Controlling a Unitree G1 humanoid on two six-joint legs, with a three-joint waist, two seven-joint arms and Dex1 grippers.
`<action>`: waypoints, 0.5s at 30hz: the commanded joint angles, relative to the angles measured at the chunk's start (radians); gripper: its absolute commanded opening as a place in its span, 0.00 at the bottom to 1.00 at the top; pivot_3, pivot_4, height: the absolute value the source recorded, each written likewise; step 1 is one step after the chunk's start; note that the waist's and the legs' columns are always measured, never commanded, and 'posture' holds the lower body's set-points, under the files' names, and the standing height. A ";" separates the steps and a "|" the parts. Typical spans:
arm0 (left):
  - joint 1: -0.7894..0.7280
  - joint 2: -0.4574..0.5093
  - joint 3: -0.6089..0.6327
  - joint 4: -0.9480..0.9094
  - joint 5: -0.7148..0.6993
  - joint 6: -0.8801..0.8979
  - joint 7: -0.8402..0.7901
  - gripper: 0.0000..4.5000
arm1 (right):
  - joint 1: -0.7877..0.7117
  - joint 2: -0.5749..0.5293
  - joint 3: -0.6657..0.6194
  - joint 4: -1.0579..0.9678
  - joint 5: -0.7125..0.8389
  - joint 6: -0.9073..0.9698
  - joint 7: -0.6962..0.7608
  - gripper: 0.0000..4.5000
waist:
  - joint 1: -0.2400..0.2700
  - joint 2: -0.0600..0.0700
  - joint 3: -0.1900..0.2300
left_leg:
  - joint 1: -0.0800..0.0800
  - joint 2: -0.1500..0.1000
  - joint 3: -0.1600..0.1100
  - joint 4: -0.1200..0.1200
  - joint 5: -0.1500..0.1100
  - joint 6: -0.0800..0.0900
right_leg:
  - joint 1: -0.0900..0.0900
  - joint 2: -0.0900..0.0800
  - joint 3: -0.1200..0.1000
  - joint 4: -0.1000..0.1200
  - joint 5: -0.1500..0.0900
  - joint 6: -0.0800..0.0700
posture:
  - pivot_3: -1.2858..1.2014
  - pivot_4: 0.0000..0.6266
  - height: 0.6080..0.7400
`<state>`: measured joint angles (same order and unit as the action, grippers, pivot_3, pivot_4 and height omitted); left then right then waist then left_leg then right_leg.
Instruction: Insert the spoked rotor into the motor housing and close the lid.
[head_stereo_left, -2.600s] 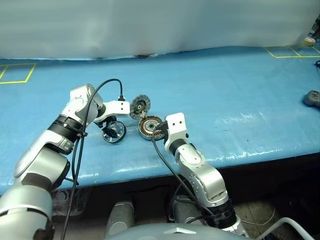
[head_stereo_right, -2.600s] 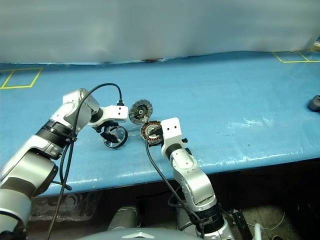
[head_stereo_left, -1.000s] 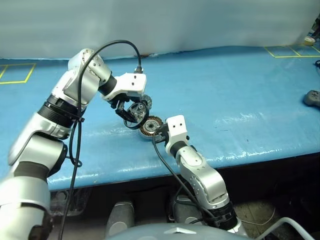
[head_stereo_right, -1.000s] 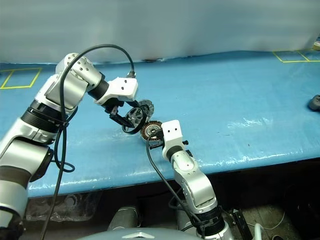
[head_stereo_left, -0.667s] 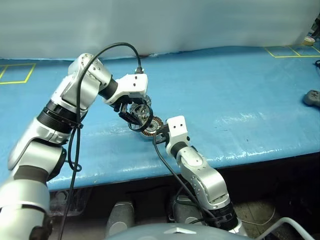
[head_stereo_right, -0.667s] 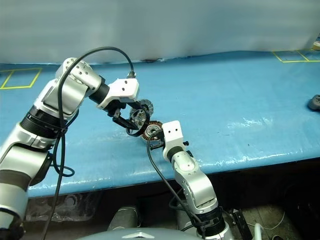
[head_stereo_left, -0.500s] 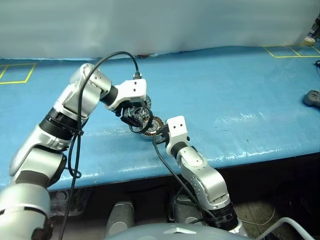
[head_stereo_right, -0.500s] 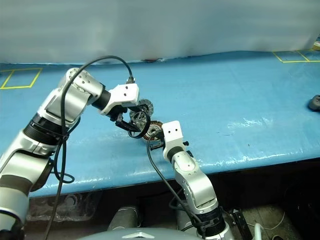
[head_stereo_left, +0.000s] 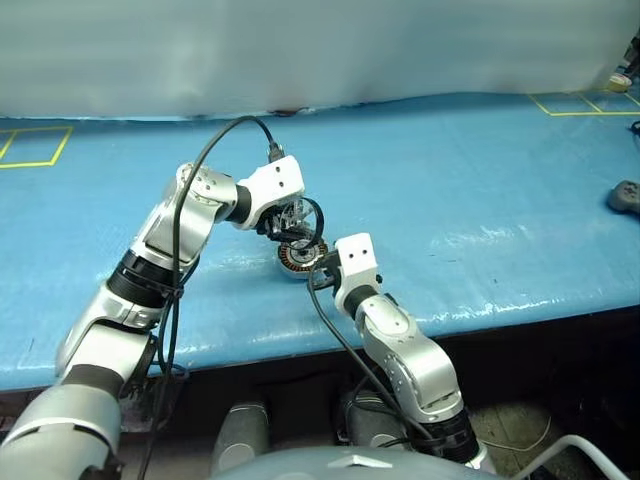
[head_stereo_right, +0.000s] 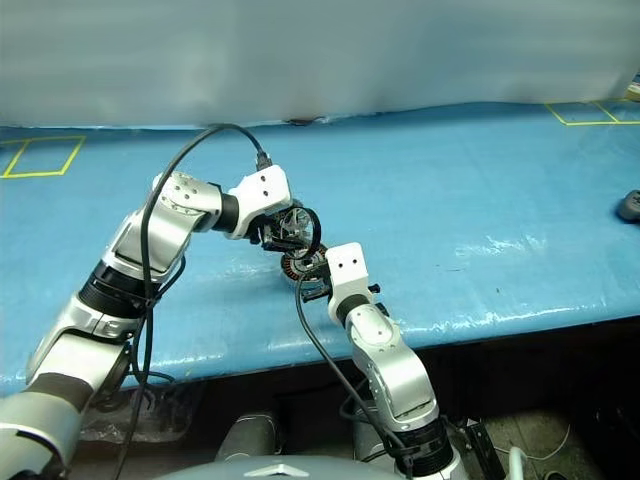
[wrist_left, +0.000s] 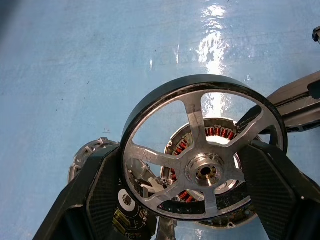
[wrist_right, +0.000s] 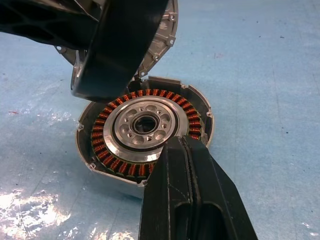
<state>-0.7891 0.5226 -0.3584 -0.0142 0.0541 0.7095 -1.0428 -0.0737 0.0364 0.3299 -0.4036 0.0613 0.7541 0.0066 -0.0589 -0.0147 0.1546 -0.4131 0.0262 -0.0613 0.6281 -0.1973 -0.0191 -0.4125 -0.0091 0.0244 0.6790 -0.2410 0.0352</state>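
You have the housing on the table just left of frame centre, the lid standing open behind it. The rotor hangs tilted above the housing in the left hand. The right hand rests against the housing's near rim.

You've got the left gripper holding the spoked rotor tilted just above the motor housing, w/ right gripper at housing's near edge.

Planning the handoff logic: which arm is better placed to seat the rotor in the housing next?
Left. The left gripper holds the spoked rotor tilted just above the motor housing. The right gripper, shut, presses on the housing's near rim.
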 joint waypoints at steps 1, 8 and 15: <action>0.019 -0.016 0.051 -0.057 -0.035 -0.001 0.048 0.76 | 0.004 0.003 -0.006 -0.055 -0.004 0.003 0.000 0.00 | 0.000 0.000 0.000 | 0.000 0.000 0.000 0.000 0.000 0.000 | 0.000 0.000 0.000 0.000 0.000 0.000 | 0.52 0.24 1.00; 0.075 0.004 0.043 -0.048 -0.055 -0.068 0.060 0.76 | 0.009 -0.004 -0.015 -0.067 -0.006 0.016 0.004 0.00 | 0.000 0.000 0.000 | 0.001 0.000 0.000 0.000 0.000 0.000 | 0.000 0.000 0.000 0.000 0.000 0.000 | 0.52 0.24 1.00; 0.067 0.038 0.013 0.014 -0.046 -0.111 0.009 0.76 | 0.010 -0.004 -0.016 -0.071 -0.007 0.018 0.005 0.00 | 0.000 0.000 0.000 | 0.001 0.000 0.000 0.000 0.000 0.000 | 0.001 0.000 0.000 0.000 0.000 0.000 | 0.52 0.24 1.00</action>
<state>-0.7022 0.5546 -0.3457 -0.0014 0.0165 0.6289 -1.0271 -0.0583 0.0264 0.3138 -0.4336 0.0560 0.7746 0.0094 -0.0584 -0.0147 0.1545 -0.4121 0.0262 -0.0611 0.6280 -0.1973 -0.0191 -0.4118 -0.0091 0.0244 0.6789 -0.2408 0.0351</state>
